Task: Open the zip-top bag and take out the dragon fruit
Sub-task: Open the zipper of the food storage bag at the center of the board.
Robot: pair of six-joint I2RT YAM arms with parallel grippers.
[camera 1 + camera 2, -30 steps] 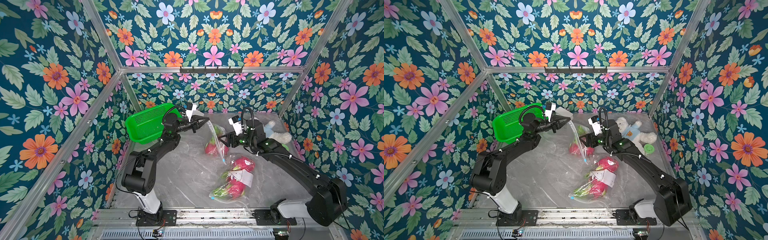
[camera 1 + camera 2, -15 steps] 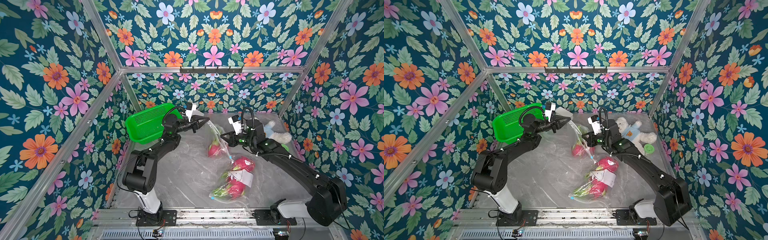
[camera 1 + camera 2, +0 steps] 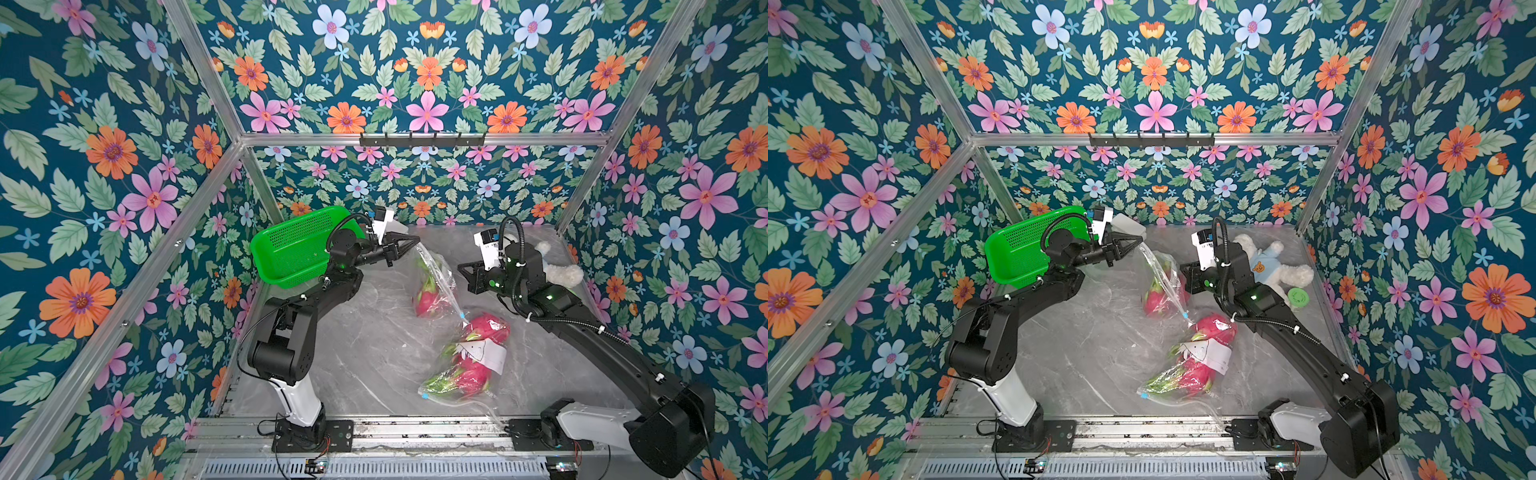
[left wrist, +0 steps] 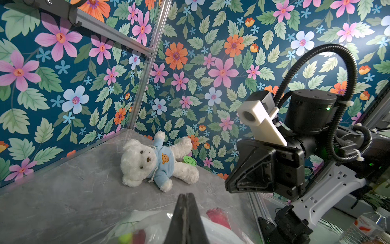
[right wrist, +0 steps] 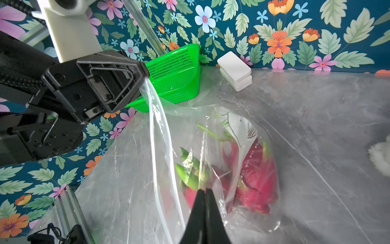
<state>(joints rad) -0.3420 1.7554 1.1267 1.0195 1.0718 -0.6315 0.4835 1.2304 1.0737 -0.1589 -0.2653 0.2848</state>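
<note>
At the back of the bench (image 3: 365,345), the left end effector (image 3: 414,242) clamps the top edge of the zip-top bag (image 3: 438,270), dragon fruit (image 3: 428,299) low inside it; the right end effector (image 3: 460,266), jaws together, is just beside the film. A second bag (image 3: 478,357) of fruit lies nearer the front.

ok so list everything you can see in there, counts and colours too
zip-top bags: two, clear, one hanging from the left claw mid-table, one lying near the front
dragon fruit: at least three showing, magenta with green scales, inside the bags
basket: one, green, back left
boxes: two, white, stacked beside the basket
teddy bear: one, white in blue top, back right
disc: one, green, beside the bear
left claw: one, black, shut on the hanging bag's corner
right claw: one, black, shut, tips at that bag
</note>
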